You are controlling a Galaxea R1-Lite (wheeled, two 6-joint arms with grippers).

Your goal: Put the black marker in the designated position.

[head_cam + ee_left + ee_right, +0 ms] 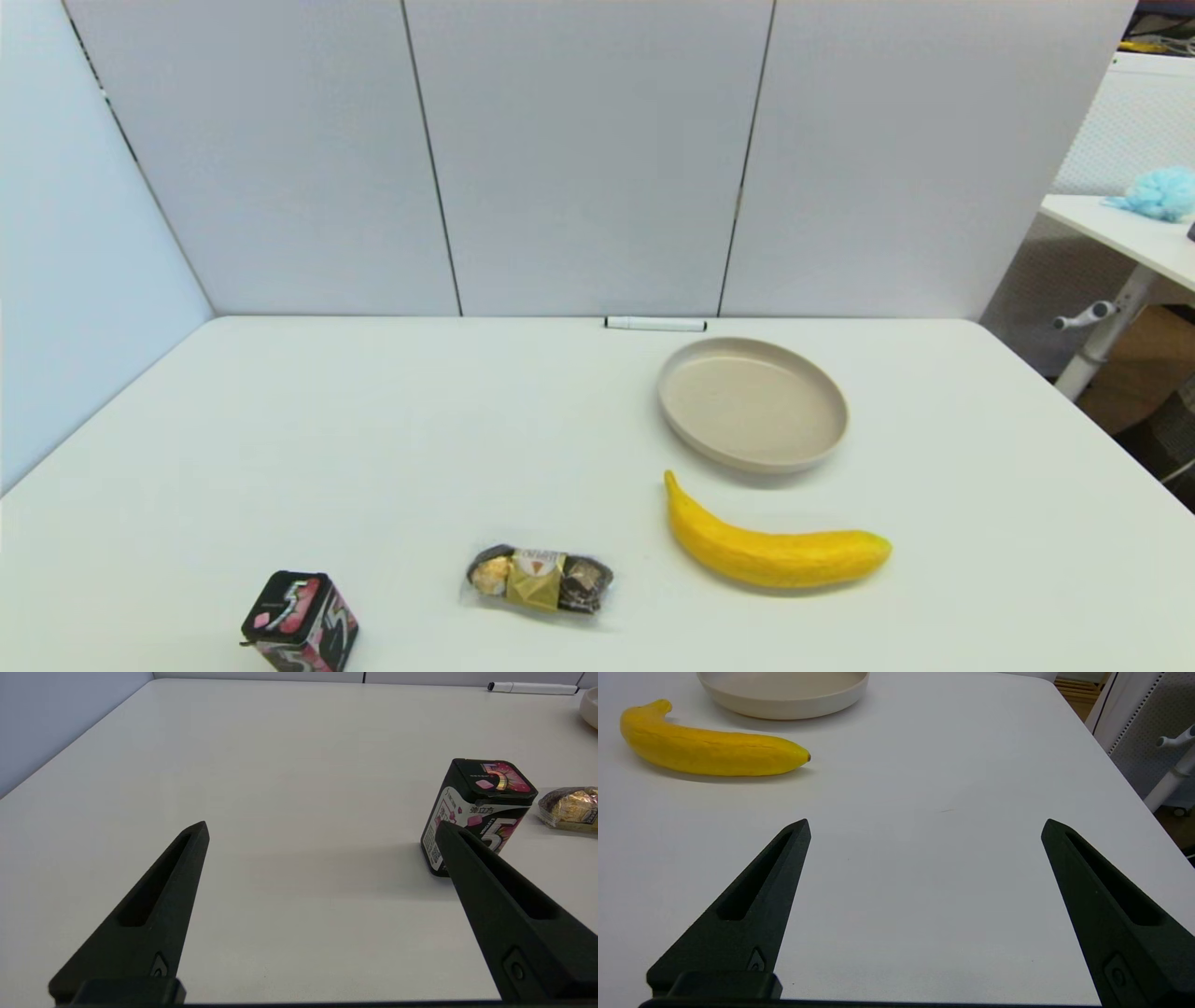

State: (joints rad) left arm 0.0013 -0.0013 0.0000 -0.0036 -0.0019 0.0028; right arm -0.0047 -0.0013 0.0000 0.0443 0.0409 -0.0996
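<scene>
Lying at the far table edge against the wall panels, just beyond the beige round plate, the slim white-barrelled black marker looks light, stiff, slick & prone to roll; grip mid-barrel, across it. Left gripper & right gripper both spread wide, empty, parked near side.

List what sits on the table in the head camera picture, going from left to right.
Gum box → wrapped chocolates → black marker → beige plate → banana; the last three overlap in span, ordered by their middles.

Black tapered fingers, slotted, small screw at base
</scene>
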